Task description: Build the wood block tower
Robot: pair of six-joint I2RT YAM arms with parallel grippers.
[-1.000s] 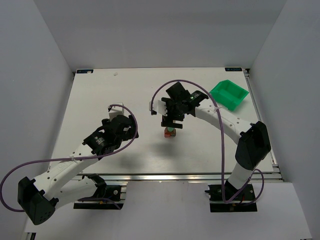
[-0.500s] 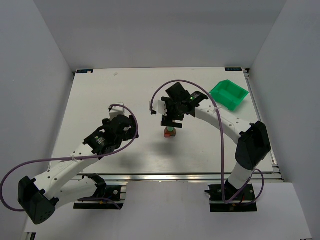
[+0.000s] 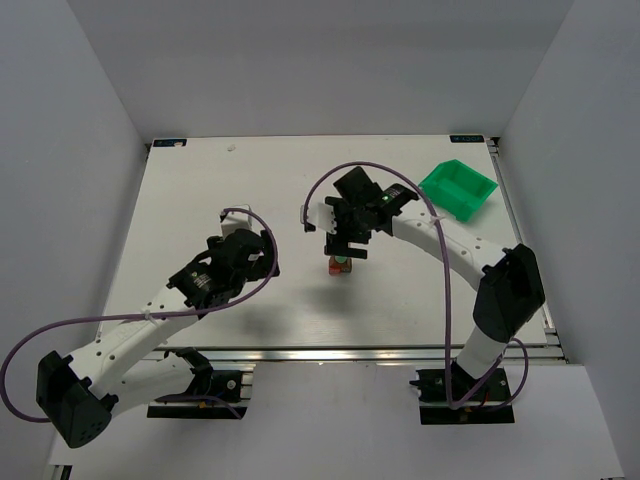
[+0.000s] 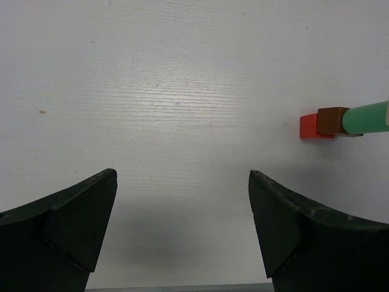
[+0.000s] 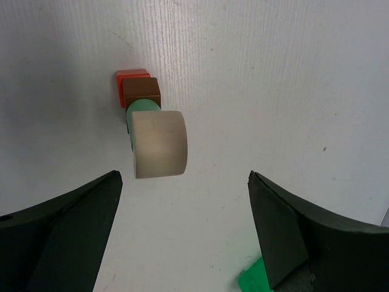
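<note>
Right wrist view looks straight down on the wood block tower [image 5: 152,125]: a red block on the table [image 5: 292,79], a brown one on it, then a pale green piece, then a cream block on top. The right gripper [image 5: 184,177] hangs above it with its jaws wide apart and nothing between them. In the top external view the tower [image 3: 340,265] stands near the middle of the table [image 3: 200,190], directly under that gripper [image 3: 342,250].

We judge the main risk to be the pull-away. The open fingers [image 5: 73,231] flank the cream block, so any sideways drift while rising could clip it and tip the whole stack. The blocks are small and only rest on one another. They look offset from this angle, though we cannot tell whether that is a real lean or just perspective.

The left gripper [image 4: 182,173], also spread open and empty, faces the tower [image 4: 331,121] from some way off. A careless sweep from that side could knock out the red base. The green bin [image 3: 458,188] sits well apart and poses no threat.
</note>
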